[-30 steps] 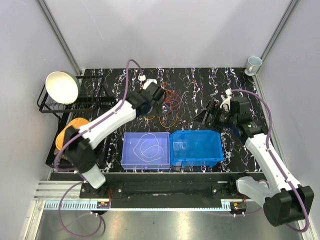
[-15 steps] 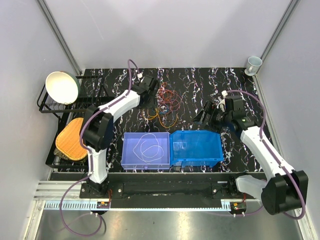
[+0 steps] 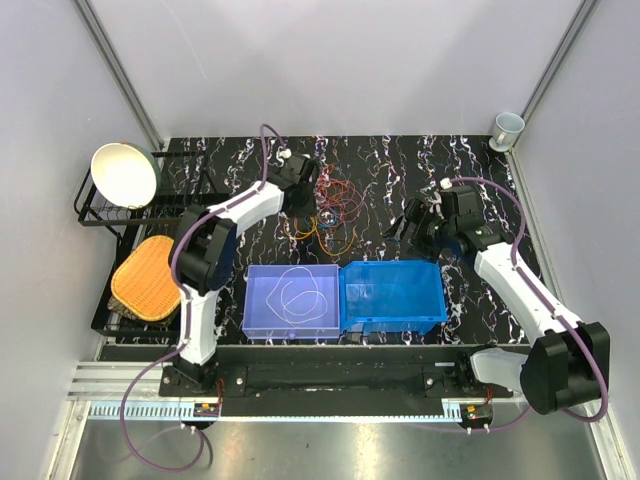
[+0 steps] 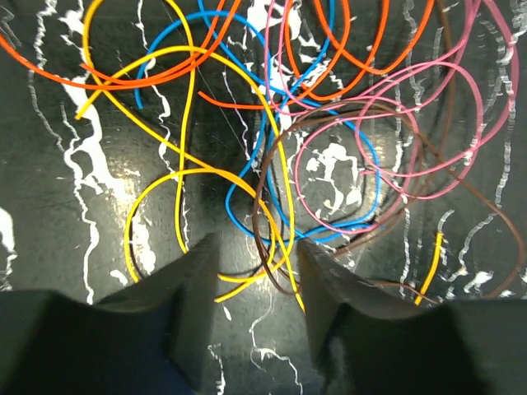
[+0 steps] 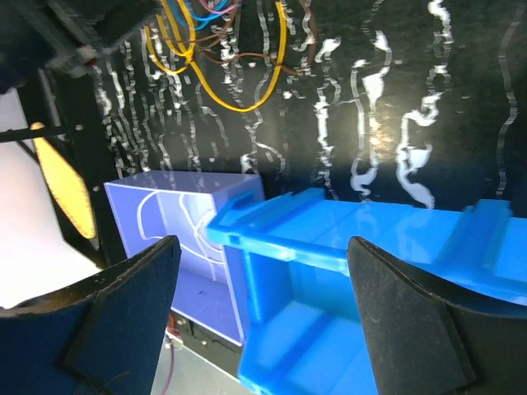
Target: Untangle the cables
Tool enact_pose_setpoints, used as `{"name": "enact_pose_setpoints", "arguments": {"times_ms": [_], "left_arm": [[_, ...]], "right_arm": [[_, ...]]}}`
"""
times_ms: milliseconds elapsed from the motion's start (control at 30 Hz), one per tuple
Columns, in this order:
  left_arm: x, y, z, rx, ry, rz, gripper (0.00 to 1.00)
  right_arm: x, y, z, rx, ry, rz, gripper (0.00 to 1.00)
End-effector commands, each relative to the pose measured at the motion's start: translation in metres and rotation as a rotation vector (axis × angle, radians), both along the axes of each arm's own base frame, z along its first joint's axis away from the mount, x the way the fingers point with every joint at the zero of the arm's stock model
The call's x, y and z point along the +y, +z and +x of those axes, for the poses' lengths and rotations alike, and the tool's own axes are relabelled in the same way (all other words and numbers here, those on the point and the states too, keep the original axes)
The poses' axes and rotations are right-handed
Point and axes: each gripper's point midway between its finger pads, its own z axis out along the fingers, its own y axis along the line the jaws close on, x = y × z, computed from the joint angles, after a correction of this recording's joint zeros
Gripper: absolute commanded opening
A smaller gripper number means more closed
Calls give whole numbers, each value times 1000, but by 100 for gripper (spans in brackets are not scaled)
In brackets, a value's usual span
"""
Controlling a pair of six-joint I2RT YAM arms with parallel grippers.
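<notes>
- Left wrist: left tool (image 4: 257,247) apart, yellow and brown cables (image 4: 282,177) between its tips
- Right wrist: right tool (image 5: 259,247) wide apart near blue bin (image 5: 370,239)
- Top only: white bowl (image 3: 125,173)

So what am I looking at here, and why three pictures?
These are two robot arms bolted to a table, each ending in a two-finger gripper. One picture looks down from above; the other two come from a camera on each wrist, so that arm's own dark fingers show at the bottom. On the table lies a tangle of coloured cables, which the arms are to untangle. Nearer the arms stand a pale bin with a white cable in it and a blue bin. A rack with a bowl, an orange mat and a cup sit at the edges. The left gripper is down at the tangle, fingers apart either side of yellow and brown loops, gripping nothing yet. The right gripper hangs open by the blue bin, empty.
</notes>
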Motion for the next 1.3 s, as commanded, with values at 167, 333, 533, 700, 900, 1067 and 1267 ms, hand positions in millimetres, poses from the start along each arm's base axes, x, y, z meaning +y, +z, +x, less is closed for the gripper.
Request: {"name": "enact_pose_setpoints", "arguments": {"times_ms": [167, 333, 533, 700, 900, 1067, 1267], "left_arm": [[-7, 38, 22, -69, 10, -79, 0], [-13, 125, 24, -202, -22, -134, 0], [-30, 285, 9, -460, -156, -195, 0], [-31, 381, -29, -604, -234, -308, 0], [-28, 348, -66, -542, -319, -311, 0], [-18, 269, -93, -403, -362, -251, 0], [-1, 272, -81, -426, -290, -153, 0]], "right_arm": [[19, 30, 7, -73, -6, 26, 87], [19, 49, 2, -127, 6, 35, 87], [20, 93, 1, -242, 45, 55, 88], [21, 129, -3, -348, 85, 67, 89], [17, 144, -14, -415, 97, 67, 91], [18, 156, -21, -482, 131, 81, 94], [28, 166, -18, -500, 157, 139, 95]]}}
